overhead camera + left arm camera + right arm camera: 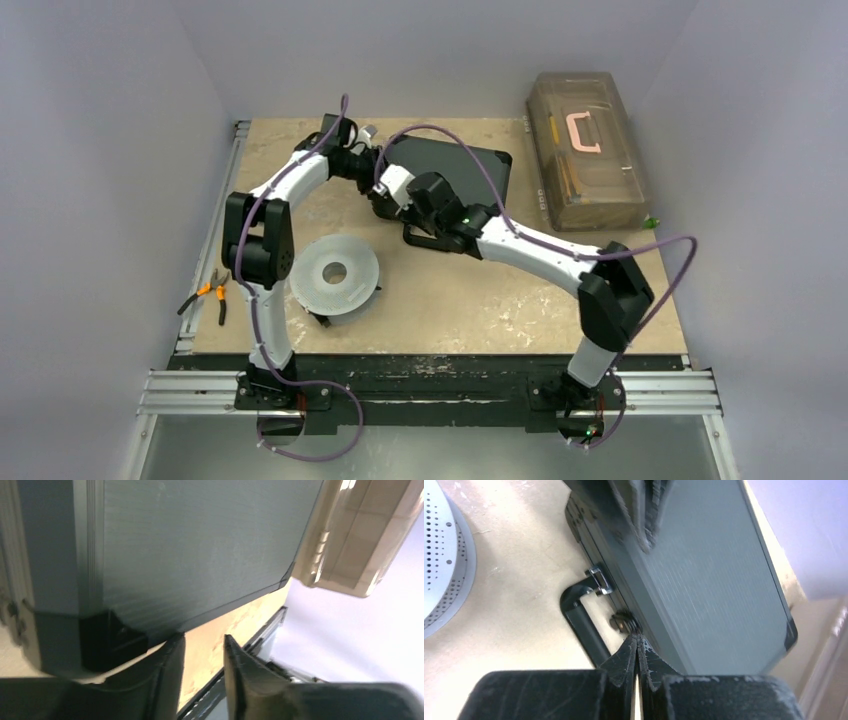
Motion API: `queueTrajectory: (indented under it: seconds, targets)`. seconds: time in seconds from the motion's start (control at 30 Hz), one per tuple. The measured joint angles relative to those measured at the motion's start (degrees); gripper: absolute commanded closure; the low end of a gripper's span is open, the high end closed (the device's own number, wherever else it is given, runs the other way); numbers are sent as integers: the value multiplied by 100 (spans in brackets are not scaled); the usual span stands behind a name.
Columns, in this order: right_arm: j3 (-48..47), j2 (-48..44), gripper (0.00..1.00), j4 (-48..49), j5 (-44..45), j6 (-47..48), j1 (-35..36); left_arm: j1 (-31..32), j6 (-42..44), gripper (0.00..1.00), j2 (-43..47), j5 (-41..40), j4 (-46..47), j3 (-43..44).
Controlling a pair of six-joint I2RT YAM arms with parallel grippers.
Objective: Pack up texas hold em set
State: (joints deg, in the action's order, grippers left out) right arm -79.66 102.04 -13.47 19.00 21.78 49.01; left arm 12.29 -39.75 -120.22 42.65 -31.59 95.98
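Two robot arms meet over the small black briefcase (455,170) (200,545) (714,595) of a Texas hold 'em set, which lies flat with its lid down toward 12 o'clock on the tan bench (480,300). From the bench's 7 o'clock corner, the left arm (300,180) reaches to the case's near-left corner. The left wrist view shows the left jaws spread a little, with bare bench visible in the gap and nothing between them, just off a black corner cap (115,635) of the case. The right arm (540,255) stretches in from 5 o'clock to the case's near-left edge. Seen from the right wrist, the right jaws are pressed together, their tips above a small round fitting (623,621) on the case's side. That fitting sits between the black handle (584,625) and the lid, a silver clasp (599,580) just beyond it. A translucent brown toolbox (585,150) (350,540) with a pink handle stands at 2 o'clock, close to the case's far-right corner but apart from it. A large grey-white perforated disc (355,290) (439,555) rests toward 8 o'clock. Orange-handled pliers (215,295) lie farther out the same way, at the bench's edge.
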Motion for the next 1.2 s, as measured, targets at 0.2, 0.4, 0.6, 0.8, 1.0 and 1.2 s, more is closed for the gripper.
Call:
queueTrajectory:
  seconds: [0.2,0.4,0.6,0.8,1.0,1.2]
  targets:
    - [994,-1674,68,-162,599,-1355,-15,-13,389,34,721,-608,-304,-407]
    - [1300,-3775,15,-728,1217,-2483,-136,-26,839,19,2310,-1082,-382,-933]
    - [984,-5075,1,-1814,1818,-3001,-142,98,1552,16,4723,-1864,-424,-1121]
    - [334,-5768,1,-2892,2544,-3222,-142,136,1880,13,6450,-2398,-754,-1143]
    - [-398,-6548,1,-3200,3084,-3220,-142,136,1965,10,7571,-2907,-1104,-1161]
    - [-549,-7025,1,-3106,3143,-3097,-144,136,1956,8,8435,-3296,-1198,-1161]
